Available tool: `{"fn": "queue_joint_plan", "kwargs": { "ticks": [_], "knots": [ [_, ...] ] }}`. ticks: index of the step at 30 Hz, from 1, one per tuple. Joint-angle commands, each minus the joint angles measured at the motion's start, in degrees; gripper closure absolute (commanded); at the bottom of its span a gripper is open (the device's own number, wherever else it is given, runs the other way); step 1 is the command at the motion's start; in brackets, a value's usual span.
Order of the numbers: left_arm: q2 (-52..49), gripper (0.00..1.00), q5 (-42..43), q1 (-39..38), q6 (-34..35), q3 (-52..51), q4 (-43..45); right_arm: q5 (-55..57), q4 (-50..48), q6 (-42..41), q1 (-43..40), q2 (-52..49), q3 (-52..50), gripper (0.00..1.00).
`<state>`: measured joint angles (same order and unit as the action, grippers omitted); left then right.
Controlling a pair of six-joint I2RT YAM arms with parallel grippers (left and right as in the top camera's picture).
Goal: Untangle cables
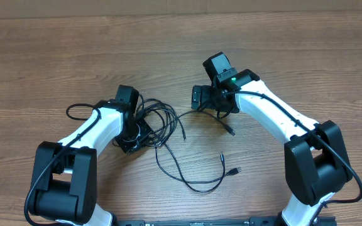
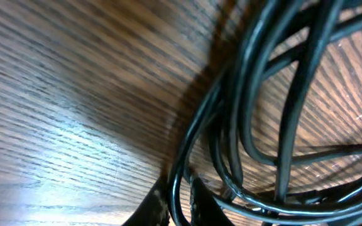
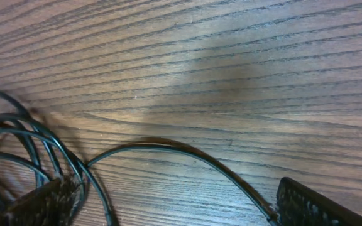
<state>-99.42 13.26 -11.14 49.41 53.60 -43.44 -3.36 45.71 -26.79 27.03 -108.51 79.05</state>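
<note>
Black cables (image 1: 159, 122) lie in a messy heap on the wood table (image 1: 307, 50), near the middle and a bit to your left. One long loop runs out toward the front edge, and small plugs (image 1: 234, 171) lie loose there.

Your left gripper (image 2: 180, 204) is down in the heap. Its jaws are narrow and pinch one strand near the bottom of the loops. Your right gripper (image 3: 175, 210) sits just beside the heap with its jaws wide and nothing in them. One strand curves across the wood between its fingers.

To do this step well, I think you should hold the left pinch firm and lift a little, so the strand comes off the wood. Then close the right on the curved strand and pull it gently away to the side. If the whole heap slides as one lump, stop and pick another strand.

Many loops cross over the pinched strand, so a hard pull may make a knot tighter. Don't grab the thick arm wires (image 1: 275, 102).
</note>
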Motion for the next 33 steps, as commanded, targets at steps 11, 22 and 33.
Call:
{"fn": "queue_joint_plan", "kwargs": {
  "ticks": [11, 22, 33],
  "knots": [
    [0.2, 0.96, -6.2, 0.0, -16.9, 10.0, -10.6, 0.8, -0.2, 0.0, -0.2, 1.8, -0.3, 0.0],
    [5.7, 0.96, -6.2, -0.1, -29.3, 28.6, -19.9, 0.7, 0.0, 0.0, -0.2, 1.8, -0.3, 0.0],
    [9.6, 0.96, -4.7, -0.1, -32.3, 41.8, -19.5, -22.0, -5.6, 4.3, -0.2, 1.8, -0.3, 0.06]
  ]
}}
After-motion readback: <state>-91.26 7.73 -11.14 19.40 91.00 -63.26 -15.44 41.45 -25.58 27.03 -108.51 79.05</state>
